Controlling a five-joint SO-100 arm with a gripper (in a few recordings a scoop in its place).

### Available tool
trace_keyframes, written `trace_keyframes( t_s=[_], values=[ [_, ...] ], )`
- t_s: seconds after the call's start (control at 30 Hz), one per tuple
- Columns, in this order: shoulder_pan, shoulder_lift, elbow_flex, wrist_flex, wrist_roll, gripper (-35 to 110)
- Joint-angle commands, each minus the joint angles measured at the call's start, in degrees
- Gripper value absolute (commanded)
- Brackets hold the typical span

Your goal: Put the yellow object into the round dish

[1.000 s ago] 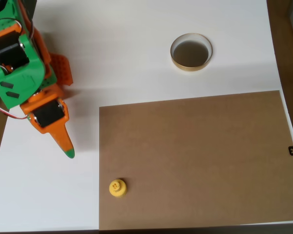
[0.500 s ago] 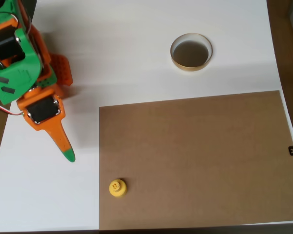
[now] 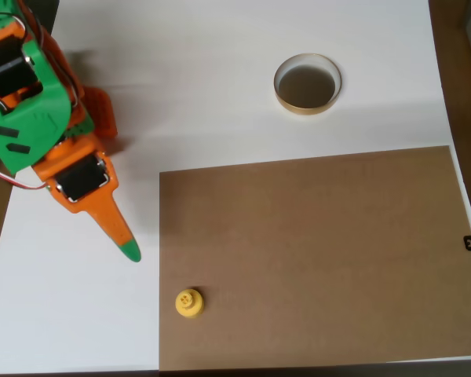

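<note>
Now the gripper point(image 3: 128, 250) hangs above the white table point(image 3: 220, 78), up-left of the yellow object point(image 3: 189, 303) at the brown board's point(image 3: 314, 251) left edge; whether its fingers are spread, I cannot tell. To do this well, centre over the knob before descending, with the round dish point(image 3: 307, 84) waiting well apart.

You have a white worktop point(image 3: 220, 94) with a brown board point(image 3: 314, 259) covering its 4 o'clock part.
</note>
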Motion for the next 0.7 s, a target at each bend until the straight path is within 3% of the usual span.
trace_keyframes(
  t_s=[0.0,0.67],
  values=[
    [-0.3,-3.8,-7.1,-0.8,-0.4,20],
    [-3.3,-33.2,-25.8,1.9,2.6,24]
  ],
)
